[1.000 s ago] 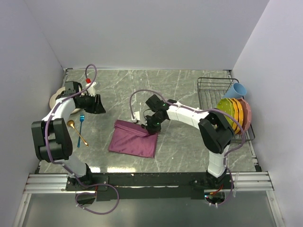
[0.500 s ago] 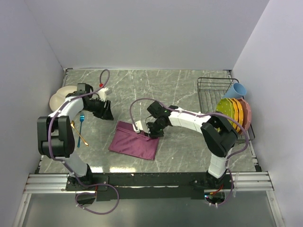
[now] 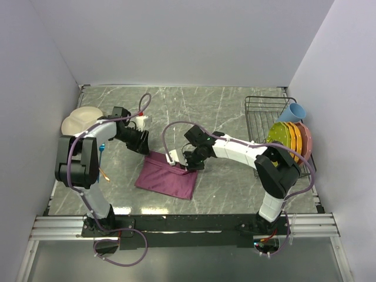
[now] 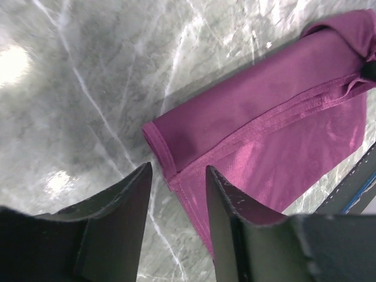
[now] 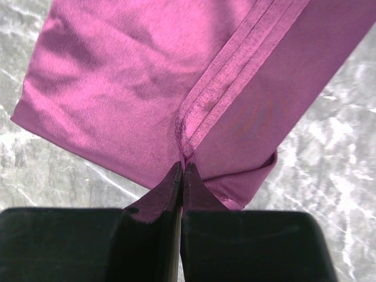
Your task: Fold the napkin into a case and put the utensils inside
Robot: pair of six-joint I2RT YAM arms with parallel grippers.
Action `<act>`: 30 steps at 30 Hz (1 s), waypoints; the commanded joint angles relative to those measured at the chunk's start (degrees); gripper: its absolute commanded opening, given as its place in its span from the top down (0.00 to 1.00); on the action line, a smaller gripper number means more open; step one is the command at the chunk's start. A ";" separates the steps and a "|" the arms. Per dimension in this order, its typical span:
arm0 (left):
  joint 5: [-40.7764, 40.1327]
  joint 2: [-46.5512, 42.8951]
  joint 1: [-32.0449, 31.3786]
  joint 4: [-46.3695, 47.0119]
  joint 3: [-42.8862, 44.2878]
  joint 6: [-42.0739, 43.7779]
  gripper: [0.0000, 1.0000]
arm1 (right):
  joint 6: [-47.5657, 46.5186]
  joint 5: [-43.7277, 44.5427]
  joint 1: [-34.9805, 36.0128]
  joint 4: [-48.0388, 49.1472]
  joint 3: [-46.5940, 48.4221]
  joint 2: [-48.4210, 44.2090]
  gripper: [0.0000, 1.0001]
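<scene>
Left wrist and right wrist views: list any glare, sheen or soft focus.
Left wrist: bright glare patches on the marble table, soft sheen on the napkin, the left hand dark and slightly soft. Right wrist: napkin weave sharp with glossy highlights, the right hand underexposed.

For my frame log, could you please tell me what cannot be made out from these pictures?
Spoon: top view, nearly all behind the left arm.
Fork: top view, blue head visible; the arm covers part of the handle.
Napkin: both wrist views, cut off by the frame edges.
Left claw: left wrist view, open near the napkin's corner; contact unclear.
</scene>
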 commanded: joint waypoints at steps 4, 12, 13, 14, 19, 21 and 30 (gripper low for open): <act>-1.81 2.39 -0.79 -2.66 1.01 0.63 0.62 | -2.36 -0.34 0.79 -0.12 -1.68 -1.90 1.00; 0.10 1.61 1.57 -2.76 1.54 0.46 0.57 | -4.12 3.61 2.29 -0.91 -0.36 1.00 1.00; 1.42 1.08 2.63 -2.50 2.50 1.24 0.53 | -5.08 4.05 2.72 -1.00 -0.19 1.61 1.00; 2.05 0.72 3.77 -3.10 3.64 2.29 0.50 | -5.52 4.67 2.64 -1.09 -0.10 1.88 1.00; 2.23 2.74 2.91 -7.85 13.29 12.30 0.43 | -9.21 7.83 2.99 -0.03 -0.80 2.93 1.00; 2.23 5.98 0.98 -11.35 16.20 13.99 0.43 | -10.27 8.54 2.99 0.84 -0.89 3.11 1.00; 4.86 8.90 -1.05 -11.38 17.46 12.59 0.48 | -17.03 12.49 3.08 6.11 -1.59 3.99 1.00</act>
